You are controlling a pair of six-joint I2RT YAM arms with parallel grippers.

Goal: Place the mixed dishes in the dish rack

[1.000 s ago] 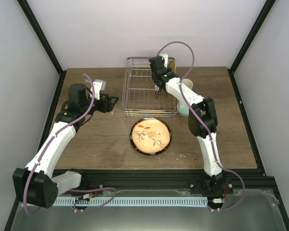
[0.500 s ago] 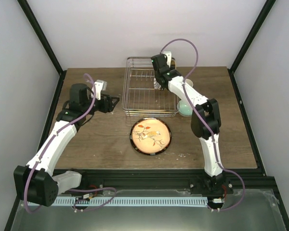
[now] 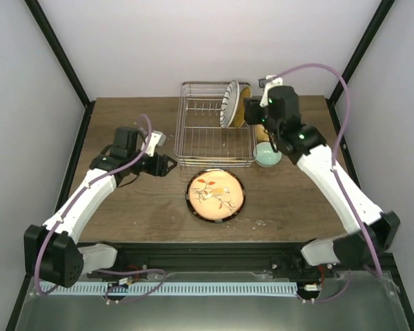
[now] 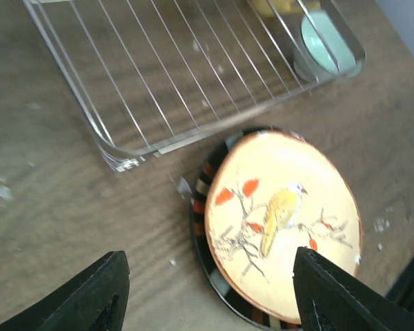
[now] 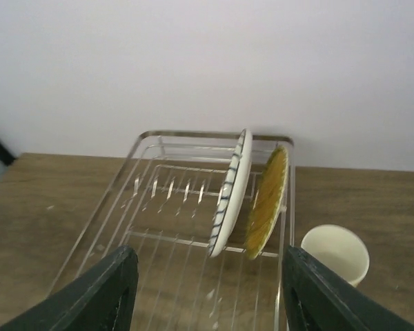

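Table [image 3: 138, 207]: brown wood-grain top, matt, with darker streaks running left to right; it fills the floor of the booth from wall to wall.
Specks [image 3: 261, 222]: a few small white flecks on the wood near the front edge, right of centre; the left wrist view shows more pale flecks on the boards.
Back wall [image 3: 207, 41]: plain white, unmarked.
Side panels [image 3: 21, 138]: white as well, one at each side.
Corner posts [image 3: 58, 52]: black bars slanting up from the table's far corners.
Front rail [image 3: 207, 252]: black bar along the near edge.
Slotted strip [image 3: 214, 288]: white, lying below the rail.
Metal tray [image 3: 214, 310]: dull grey, nearest of all.
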